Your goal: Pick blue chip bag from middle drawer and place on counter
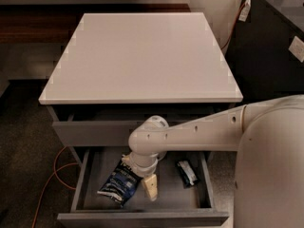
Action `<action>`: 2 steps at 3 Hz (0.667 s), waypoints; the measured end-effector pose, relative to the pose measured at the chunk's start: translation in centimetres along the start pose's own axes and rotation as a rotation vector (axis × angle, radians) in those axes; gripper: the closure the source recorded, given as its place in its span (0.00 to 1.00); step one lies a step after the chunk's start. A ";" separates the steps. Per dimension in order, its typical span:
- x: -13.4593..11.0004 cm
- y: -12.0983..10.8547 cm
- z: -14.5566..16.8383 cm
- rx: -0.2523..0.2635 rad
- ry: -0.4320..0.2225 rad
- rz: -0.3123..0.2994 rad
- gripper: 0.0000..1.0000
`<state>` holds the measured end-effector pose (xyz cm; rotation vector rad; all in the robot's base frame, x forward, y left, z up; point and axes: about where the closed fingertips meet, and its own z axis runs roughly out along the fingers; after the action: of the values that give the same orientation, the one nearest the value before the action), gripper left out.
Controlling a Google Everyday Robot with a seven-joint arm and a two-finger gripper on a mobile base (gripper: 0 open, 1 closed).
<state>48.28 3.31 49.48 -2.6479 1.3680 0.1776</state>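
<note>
The blue chip bag (pixel 118 185) lies crumpled in the left half of the open middle drawer (pixel 142 218), white lettering facing up. My gripper (pixel 150 188) reaches down into the drawer from the white arm (pixel 199 132) that enters from the right. It hangs just right of the bag's edge, touching it or nearly so. The white counter (pixel 142 56) above the drawers is bare.
A small black packet (pixel 187 173) lies in the drawer's right half. The upper drawer front (pixel 95 132) is slightly out above the open drawer. An orange cable (pixel 54 172) runs on the floor at the left. A dark cabinet (pixel 270 46) stands at the right.
</note>
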 end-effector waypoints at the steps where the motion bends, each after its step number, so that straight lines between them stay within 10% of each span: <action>1: -0.8 -2.2 1.2 -0.003 0.035 -0.174 0.00; 2: -0.9 -3.5 2.3 0.005 0.057 -0.273 0.00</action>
<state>50.55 6.45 47.64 -2.8183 1.0034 0.0662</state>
